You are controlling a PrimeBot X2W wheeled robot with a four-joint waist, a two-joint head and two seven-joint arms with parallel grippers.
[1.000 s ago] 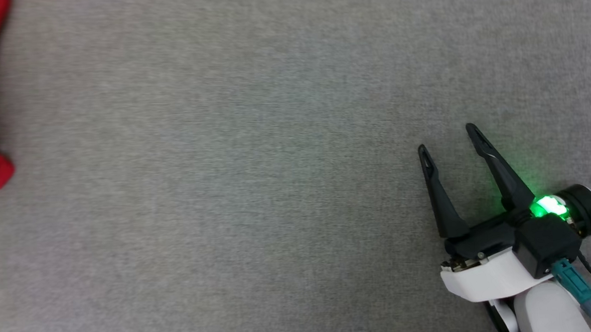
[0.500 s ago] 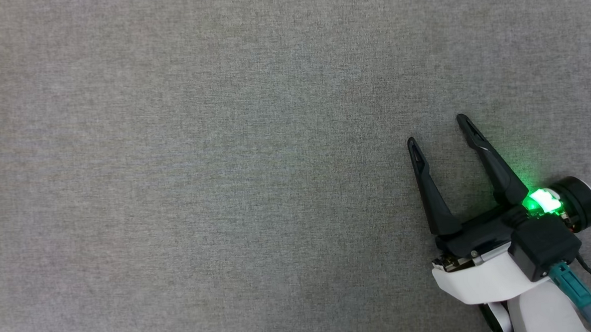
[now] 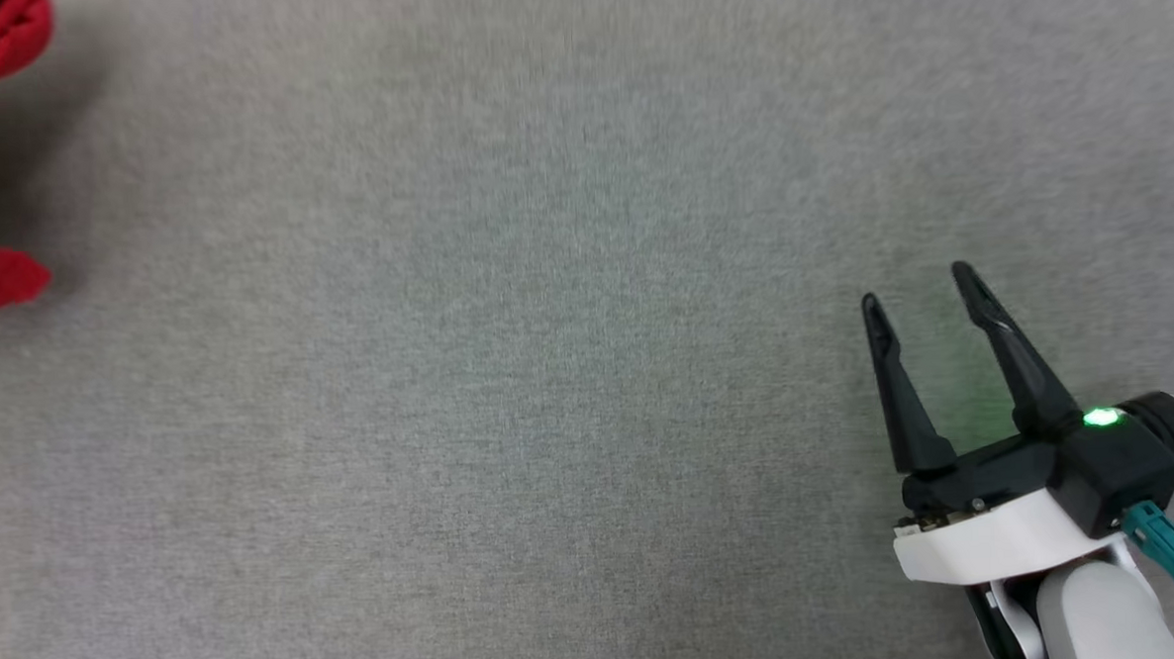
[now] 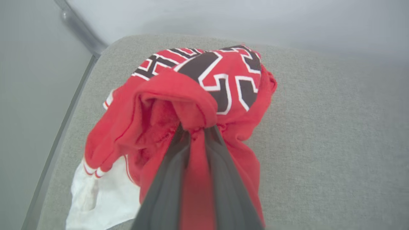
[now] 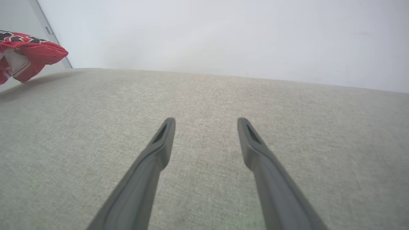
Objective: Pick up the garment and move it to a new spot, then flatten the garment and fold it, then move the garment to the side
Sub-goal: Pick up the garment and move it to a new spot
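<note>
The garment [image 4: 204, 92] is a red bundle in the far left corner of the grey counter [image 3: 549, 371], black-and-white numerals crumpled on top. The left jaws are clenched on a fold of red cloth, which is pinched between the two dark fingers [image 4: 169, 172]. The bundle bulges just ahead of the tips, and a white sleeve [image 4: 96, 198] trails toward the counter's left edge. Bunched like this, it has no clear long axis. From the right wrist view, part of it looks raised, with shadow beneath. The left arm owns this one; the right jaws are released, spread wide, low at the near right and well apart from the cloth. Edges crowd the garment on the left and a wall [image 5: 223, 32] stands behind. I'd say the carry should go rightward, across the broad bare stretch between the arms.
</note>
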